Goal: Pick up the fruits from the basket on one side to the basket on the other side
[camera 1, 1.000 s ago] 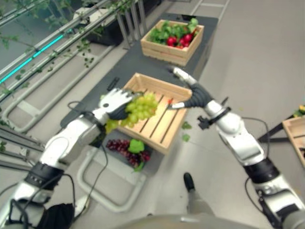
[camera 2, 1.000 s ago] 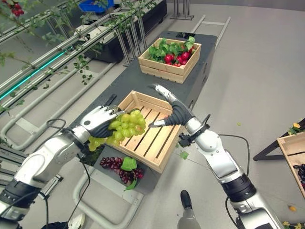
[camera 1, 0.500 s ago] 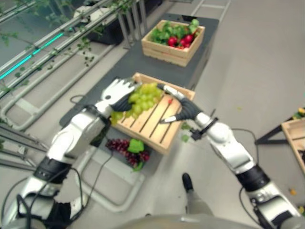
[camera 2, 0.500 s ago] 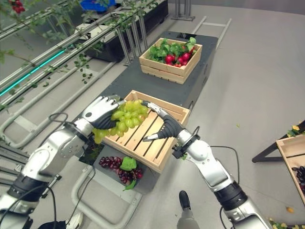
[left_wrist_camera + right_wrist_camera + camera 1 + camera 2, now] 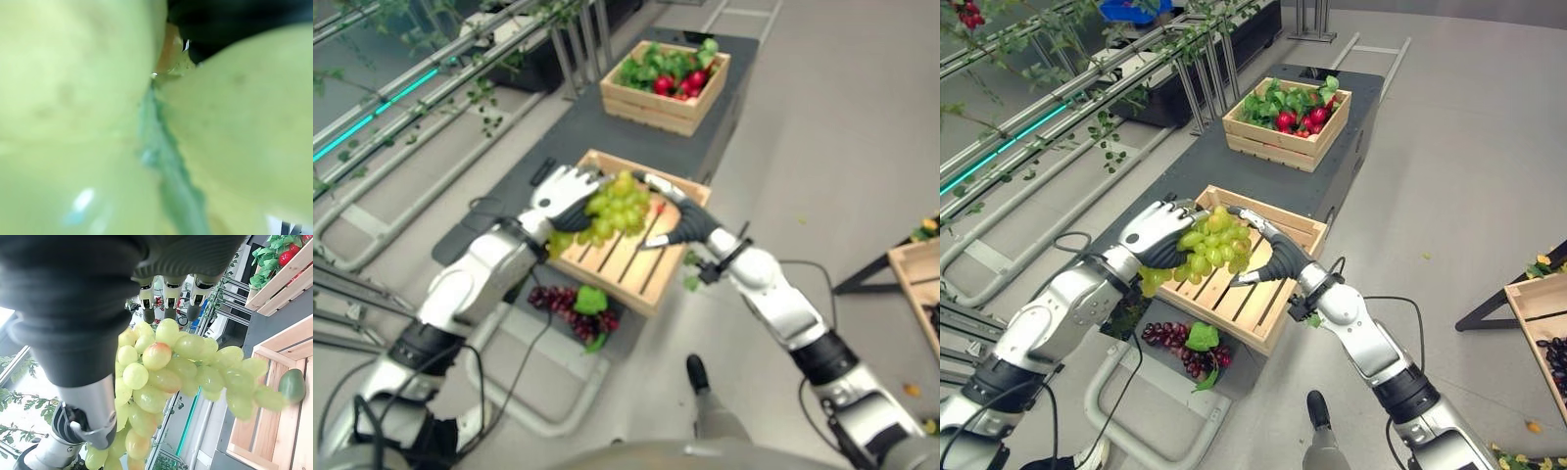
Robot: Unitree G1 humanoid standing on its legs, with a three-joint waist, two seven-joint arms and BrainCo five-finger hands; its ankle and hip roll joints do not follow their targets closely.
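Both hands at green grapes [image 5: 1206,249] — left hand [image 5: 1157,233] clasping, right hand [image 5: 1273,257] spread alongside.

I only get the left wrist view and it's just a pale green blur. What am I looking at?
Observer: Green grapes, right up against the camera. The left hand has its fingers curled round the bunch.
Operator: Where is it holding them?
Observer: In the air over a wooden crate whose slats are mostly bare.
Operator: Is the other hand doing anything?
Observer: The right hand is open on the far side of the bunch, fingers straight. I can't tell whether it touches the grapes.
Operator: Any other fruit around?
Observer: Purple grapes lie on the ledge just outside the crate, and a second crate farther off holds red fruit and green leaves.
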